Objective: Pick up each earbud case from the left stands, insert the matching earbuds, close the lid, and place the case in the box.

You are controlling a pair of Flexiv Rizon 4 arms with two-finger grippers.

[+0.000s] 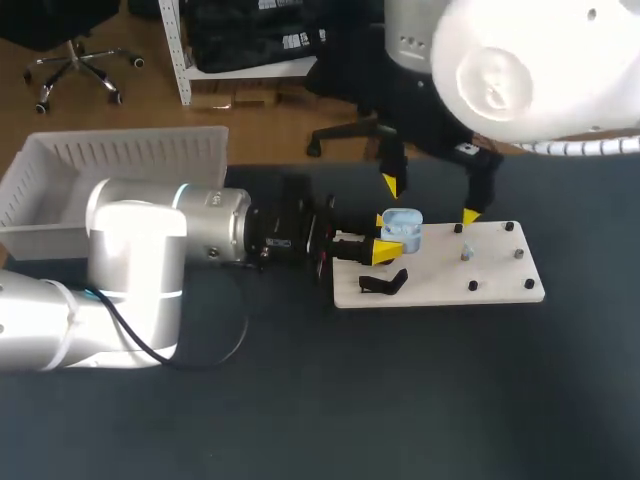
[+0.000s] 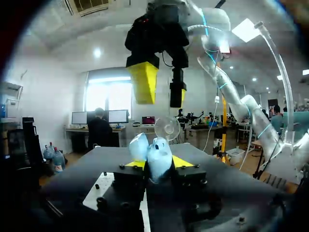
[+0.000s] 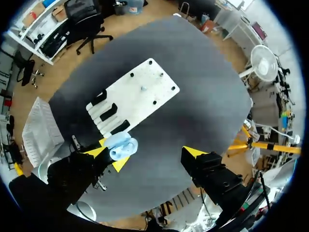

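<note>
Earbud case: likely light, slick plastic; open lid looks fragile. Left gripper pinches body from 2 sides. Right gripper spread, empty.

A white board is laid flat on the dark table. Small black studs are set around a short grey post on the board.

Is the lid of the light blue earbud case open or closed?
Open. The earbud case, clamped in the left tool, shows two halves spread apart, the lid swung away from the body.
</note>
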